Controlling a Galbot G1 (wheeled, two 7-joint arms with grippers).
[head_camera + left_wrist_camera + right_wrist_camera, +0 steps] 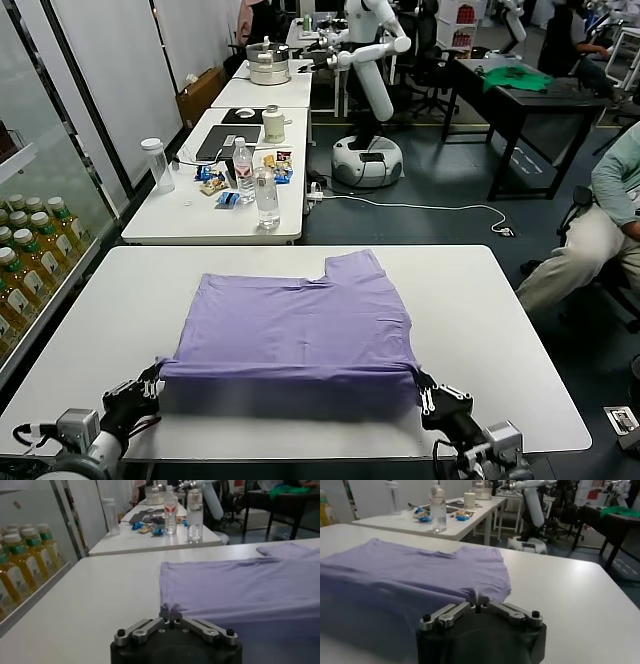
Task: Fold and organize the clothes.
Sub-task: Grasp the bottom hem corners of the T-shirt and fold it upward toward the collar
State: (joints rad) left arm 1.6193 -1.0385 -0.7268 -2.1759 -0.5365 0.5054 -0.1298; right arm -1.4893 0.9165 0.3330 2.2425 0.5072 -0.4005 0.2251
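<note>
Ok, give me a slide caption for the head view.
Left gripper and right gripper each pinch a near corner of the lavender T-shirt on the white table.

The head view looks forward and down over the whole tabletop (520,330) from above its near edge. Each wrist view sits low at a near corner of the shirt (300,330), facing far across it; all three share it.
</note>
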